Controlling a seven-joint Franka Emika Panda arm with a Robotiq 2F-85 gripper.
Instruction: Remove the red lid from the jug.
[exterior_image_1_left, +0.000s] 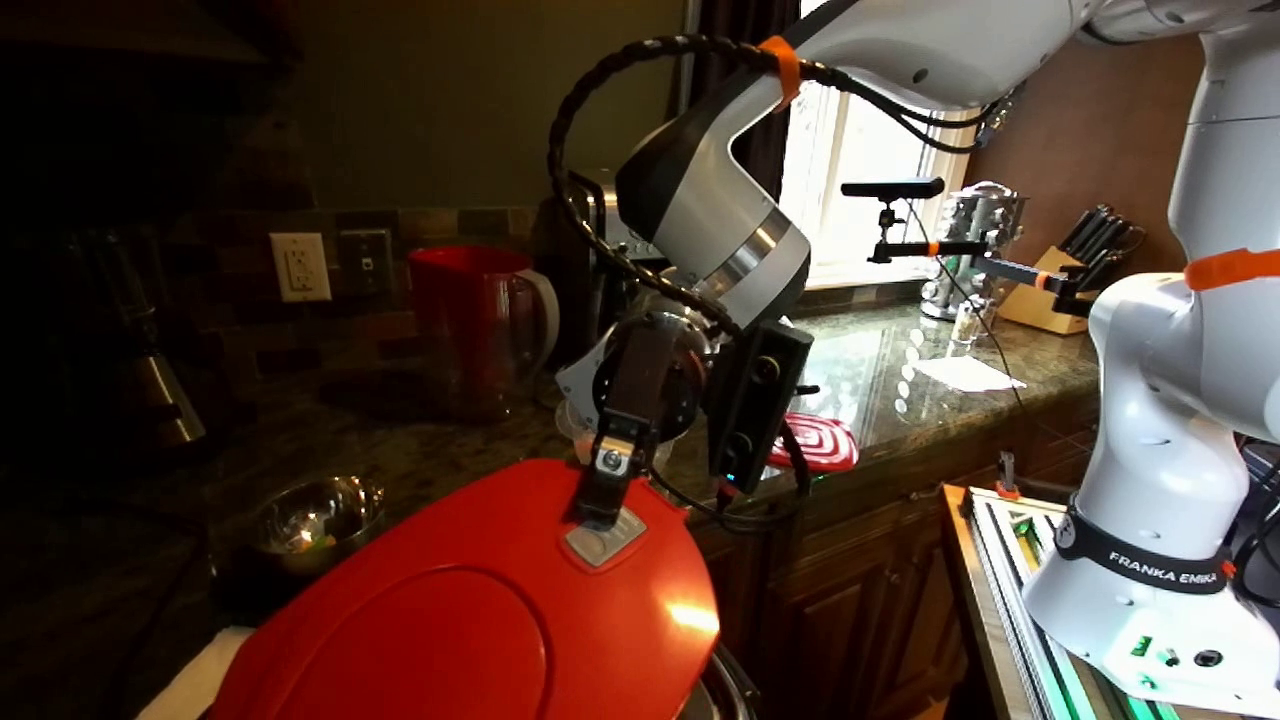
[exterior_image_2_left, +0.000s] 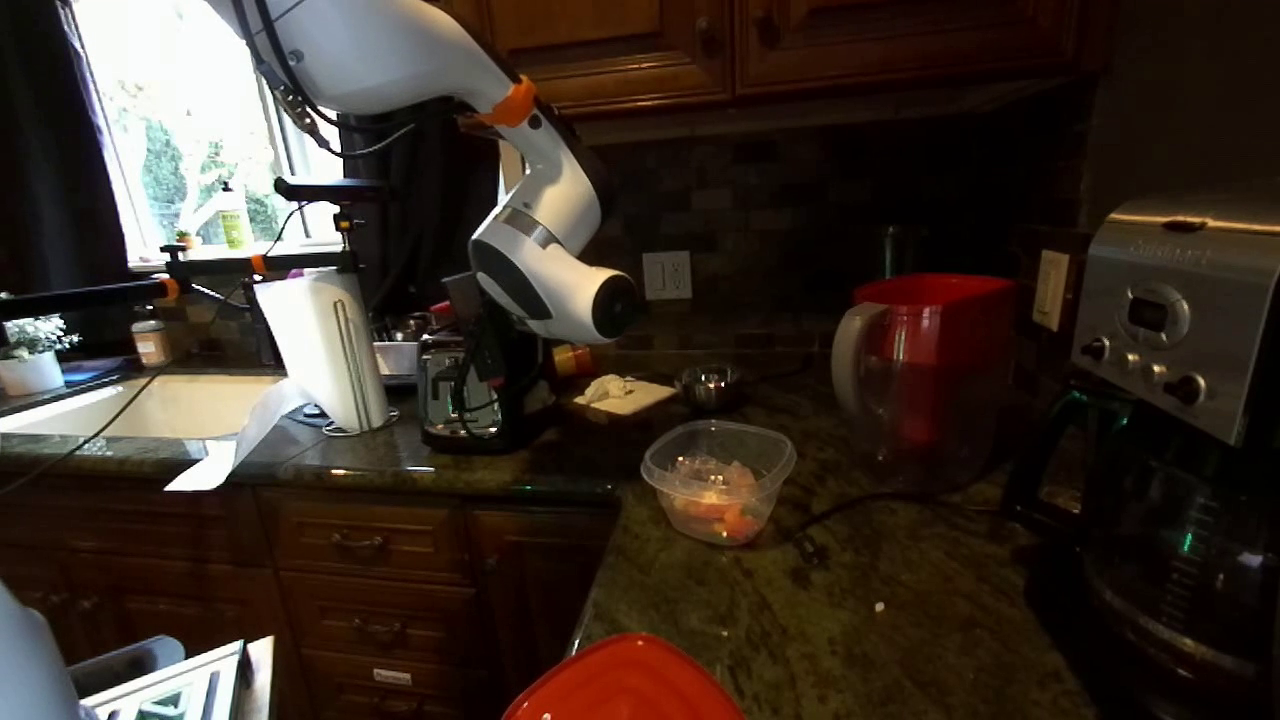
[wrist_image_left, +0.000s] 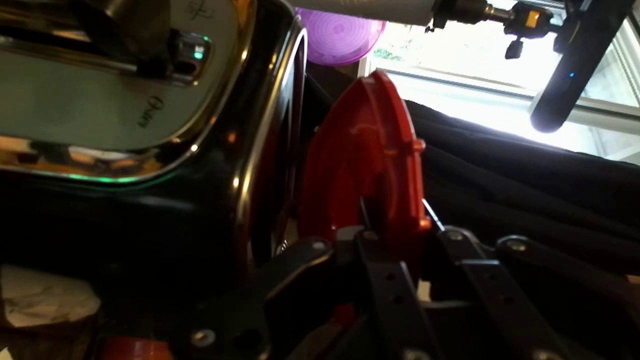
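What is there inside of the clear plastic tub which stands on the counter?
In an exterior view, the clear plastic tub holds orange pieces and paler shapes, too blurred to name. Whatever lies beneath them is covered.

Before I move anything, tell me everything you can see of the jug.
The jug stands upright on the dark, mottled counter, near the coffee maker. It looks like plastic: red around the upper part, see-through lower down, with a red piece reaching down inside. In an exterior view, a pale, curved handle shows on its left. It looks uncovered at the top. Only the counter is clearly seen touching it.
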